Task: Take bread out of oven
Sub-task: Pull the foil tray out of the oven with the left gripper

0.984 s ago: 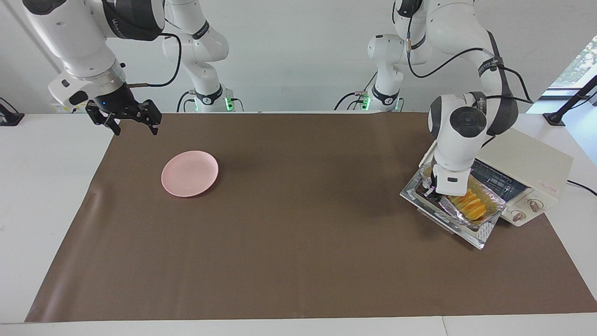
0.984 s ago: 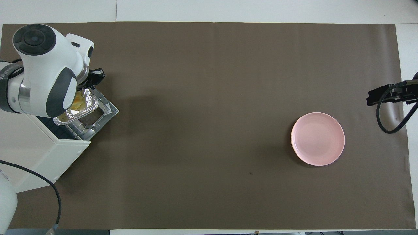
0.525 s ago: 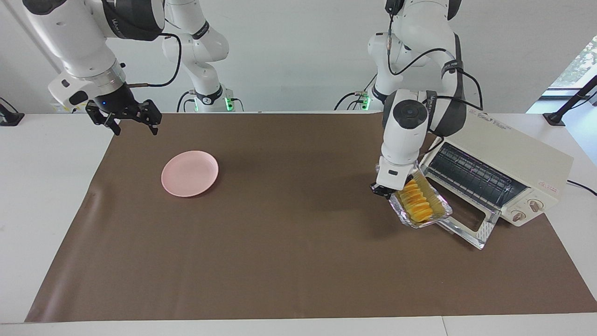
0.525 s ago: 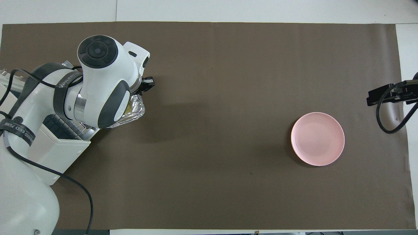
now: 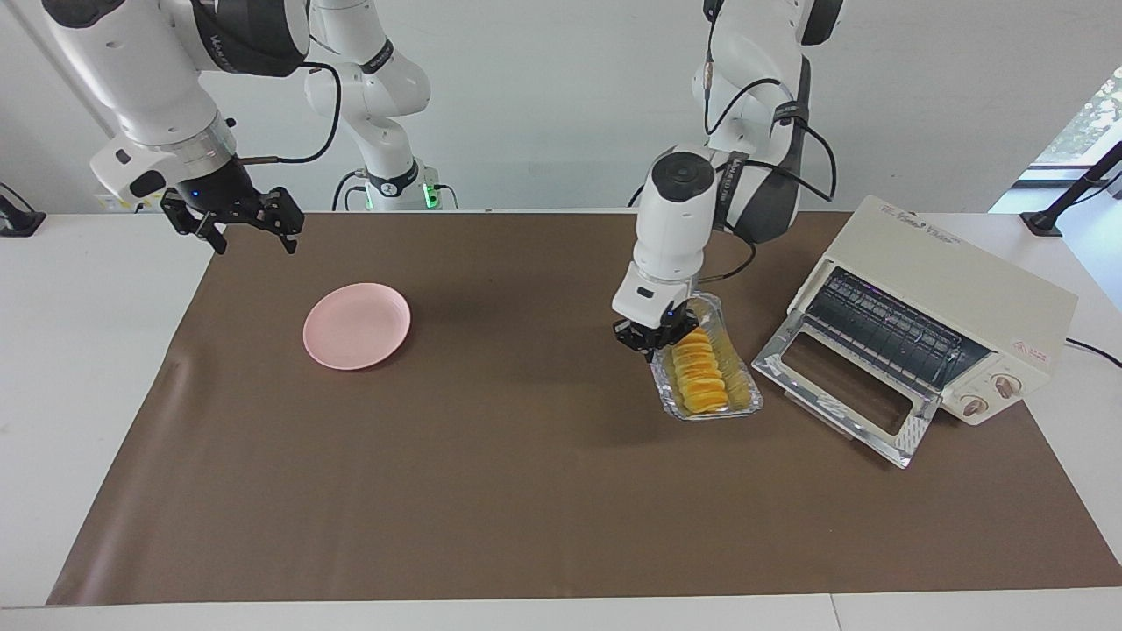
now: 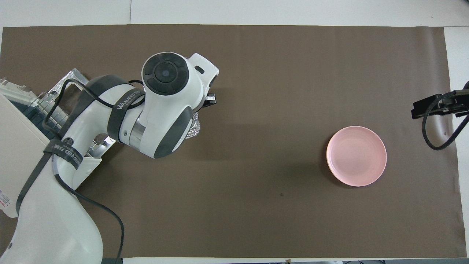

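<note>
The golden ridged bread (image 5: 699, 374) lies in a crinkled silver foil tray (image 5: 743, 390). My left gripper (image 5: 653, 338) is shut on the tray's rim at the end toward the right arm. It holds the tray well above the brown mat, beside the oven's lowered glass door (image 5: 846, 396). The cream oven (image 5: 951, 285) stands open at the left arm's end, its wire rack bare. In the overhead view my left arm covers the bread; only a bit of the foil tray (image 6: 194, 128) shows by the left gripper (image 6: 210, 101). My right gripper (image 5: 251, 230) waits open over the mat's edge.
A round pink plate (image 5: 357, 325) lies on the brown mat toward the right arm's end; it also shows in the overhead view (image 6: 356, 156). The oven's door (image 6: 71, 77) juts out over the mat.
My left gripper has drawn the foil tray with the bread out of the oven, off the open door, and carried it toward the middle of the table. The right arm has not moved.
</note>
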`<state>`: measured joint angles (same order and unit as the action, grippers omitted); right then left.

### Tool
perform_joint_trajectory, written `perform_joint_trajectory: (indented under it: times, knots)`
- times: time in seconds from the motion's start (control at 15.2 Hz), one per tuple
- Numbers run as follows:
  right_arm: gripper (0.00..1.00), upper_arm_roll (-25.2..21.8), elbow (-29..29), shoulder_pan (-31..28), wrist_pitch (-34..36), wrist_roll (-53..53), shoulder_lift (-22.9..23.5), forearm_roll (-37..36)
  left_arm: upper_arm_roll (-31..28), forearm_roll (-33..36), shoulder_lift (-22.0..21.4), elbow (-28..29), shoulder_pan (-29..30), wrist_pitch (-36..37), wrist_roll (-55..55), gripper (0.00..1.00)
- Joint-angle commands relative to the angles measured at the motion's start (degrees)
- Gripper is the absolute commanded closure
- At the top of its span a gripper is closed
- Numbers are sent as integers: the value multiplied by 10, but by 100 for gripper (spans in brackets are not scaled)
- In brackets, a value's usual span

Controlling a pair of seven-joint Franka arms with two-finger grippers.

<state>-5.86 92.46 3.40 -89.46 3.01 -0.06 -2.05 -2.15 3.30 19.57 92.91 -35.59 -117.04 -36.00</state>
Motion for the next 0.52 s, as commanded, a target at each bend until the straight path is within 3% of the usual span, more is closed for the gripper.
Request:
perform_joint_trajectory:
  times: [0.0,0.33,0.46]
  knots:
    - [0,0,4,-4,8,16,-7,11,-8,2,4,-2,-49,-22,16,100]
    - [0,0,4,-4,8,16,-7,11,-9,44,25,22,-121,-72,2,100]
    - [0,0,4,-4,8,16,-7,11,-7,25,42,0,-119,-75,-122,100]
